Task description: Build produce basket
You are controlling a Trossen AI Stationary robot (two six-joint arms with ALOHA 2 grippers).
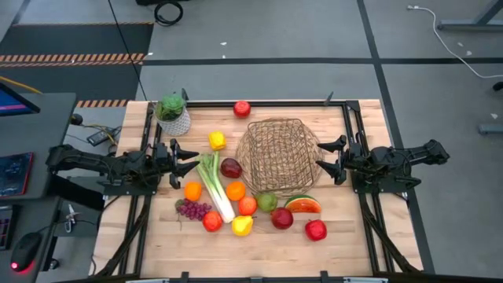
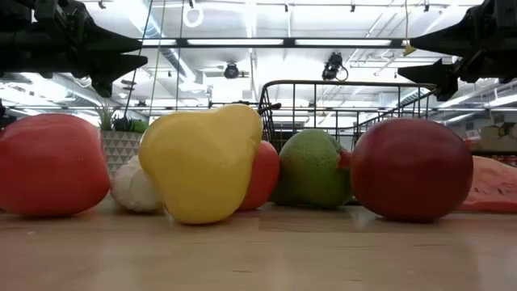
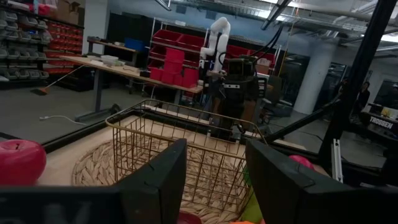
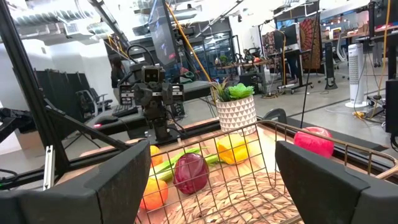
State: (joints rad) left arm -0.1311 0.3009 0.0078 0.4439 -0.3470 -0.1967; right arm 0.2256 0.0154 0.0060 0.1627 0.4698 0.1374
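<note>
Overhead, the wire basket is seen on the far half of the wooden table, flanked by two arms, with produce spread on its near and left sides. A leek is laid with its long axis running from far-left to near-right, green leaves toward the potted plant and white end toward the near edge. A yellow pepper and a dark red apple are found beside it, a watermelon slice near the basket's front, purple grapes and a yellow pear closer in, and one red apple alone at the far edge. Only the table-level view brings the fruit close up: the yellow pear stands large near the centre, a green pear and a dark red apple are lined up beside it, and the basket's rim is glimpsed behind. The left gripper is held partly open above the table just left of the leek, nothing between its fingers; its wrist view looks straight into the basket. The right gripper is spread wide just beside the basket's right wall, empty, its fingers framing the pepper through the wires.
</note>
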